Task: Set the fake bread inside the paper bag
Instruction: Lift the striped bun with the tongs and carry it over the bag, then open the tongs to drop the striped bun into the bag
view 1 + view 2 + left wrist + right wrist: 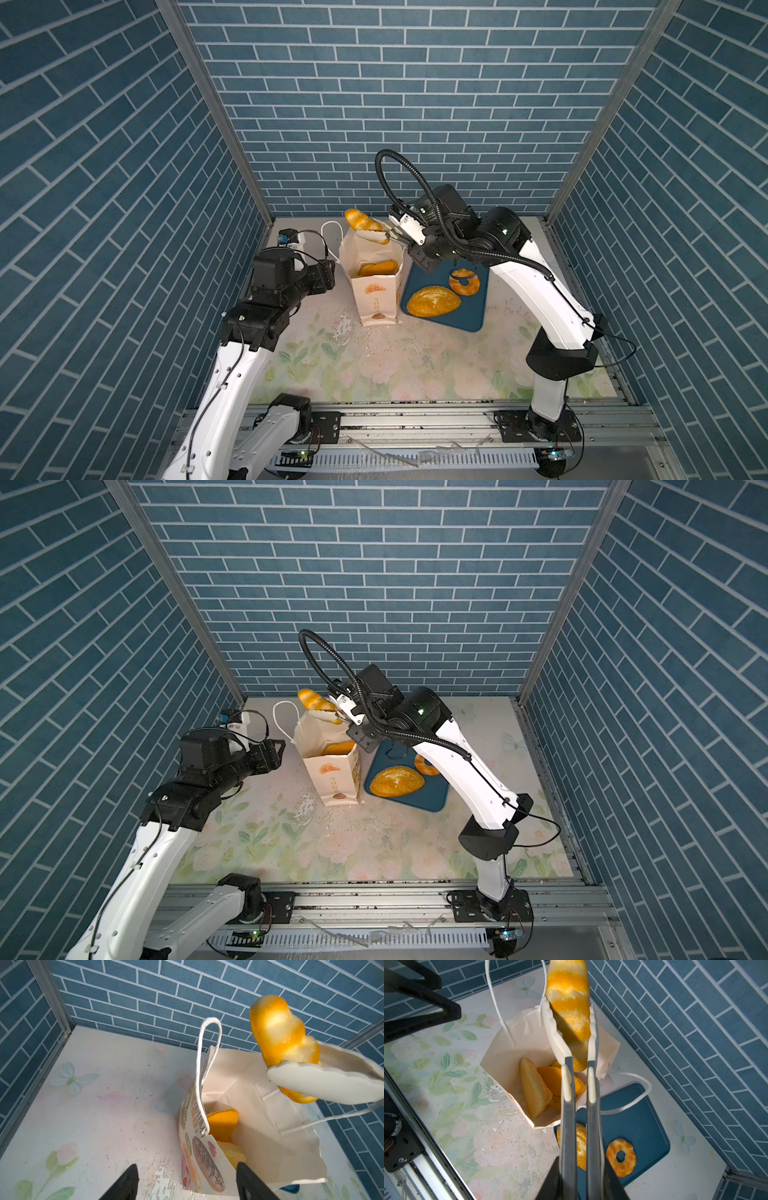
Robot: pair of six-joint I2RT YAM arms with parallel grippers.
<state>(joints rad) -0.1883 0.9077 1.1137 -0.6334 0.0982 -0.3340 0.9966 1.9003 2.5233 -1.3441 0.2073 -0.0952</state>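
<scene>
The right pincer is clamped on metal tongs whose white scalloped tips pinch a glossy striped roll above the open cream paper bag; a ridged tan triangle and orange buns lie inside. The left pincer stands open near the bag's printed side, where "AUTUMN" can be read; a white cord handle rises from the rim. Just beside the bag, a dark blue tray bears a seeded oval loaf and a twisted ring; the flowered table is flaking.
</scene>
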